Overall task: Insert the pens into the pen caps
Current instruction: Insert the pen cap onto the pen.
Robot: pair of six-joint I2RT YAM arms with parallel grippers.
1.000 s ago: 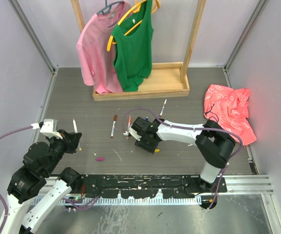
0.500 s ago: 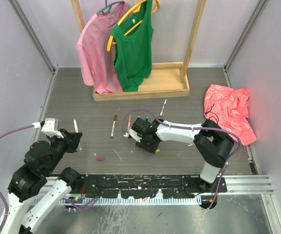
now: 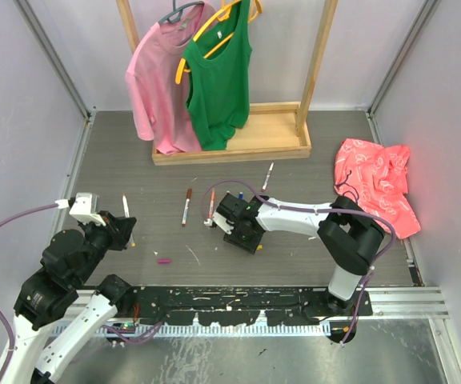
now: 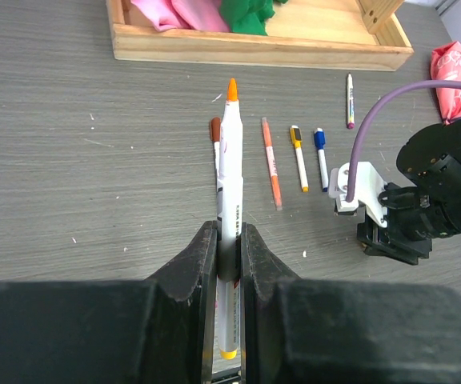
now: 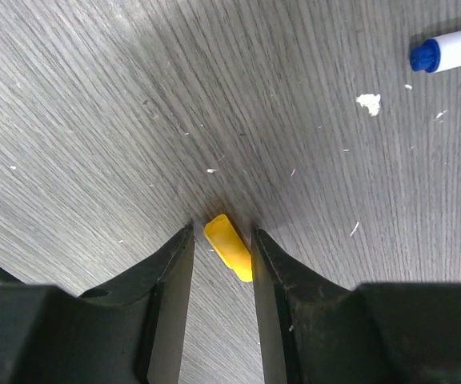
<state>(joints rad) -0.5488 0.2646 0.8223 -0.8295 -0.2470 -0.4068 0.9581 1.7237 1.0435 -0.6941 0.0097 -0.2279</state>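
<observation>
Left gripper [image 4: 229, 232]: my fingers are clenched on a thin white-barrelled marker pen with an orange tip [image 4: 230, 160]. The grip sits on the lower half of the barrel. In the left wrist view the orange tip points to 12 o'clock, and a yellow end shows below my fingers at 6 o'clock.

Right gripper [image 5: 221, 230]: down at the grey wood-grain tabletop [image 5: 94, 120], fingers straddling a short yellow plastic pen cap [image 5: 230, 248]. The cap lies flat on the table, its upper end toward 11 o'clock. The finger at 3 o'clock [image 5: 274, 272] touches it or nearly so. A slit of table shows between the cap and the finger at 9 o'clock [image 5: 170, 272]. Not clamped, so the fingers stand parted around the cap.

On the table beyond the held pen, left wrist view:
- brown-ended white pen [image 4: 215, 136], 11 o'clock, just beside the barrel
- orange pen [image 4: 270, 164] with a white middle band, 1 o'clock
- white pen with a yellow-and-black end [image 4: 298, 156]
- white pen with a blue end [image 4: 320, 156], just beside the last
- thin white pen with a purple end [image 4: 350, 100], 2 o'clock, farther off

Overhead: a small magenta pen cap [image 3: 164, 260] lies near my left gripper, at its 4 o'clock. A wooden rack base [image 3: 230, 148] sits at 12 o'clock, with a pink T-shirt [image 3: 158, 80] and a green tank top [image 3: 218, 80] on hangers. A crumpled coral-red cloth [image 3: 374, 184] is at 2 o'clock of my right gripper, well apart.
</observation>
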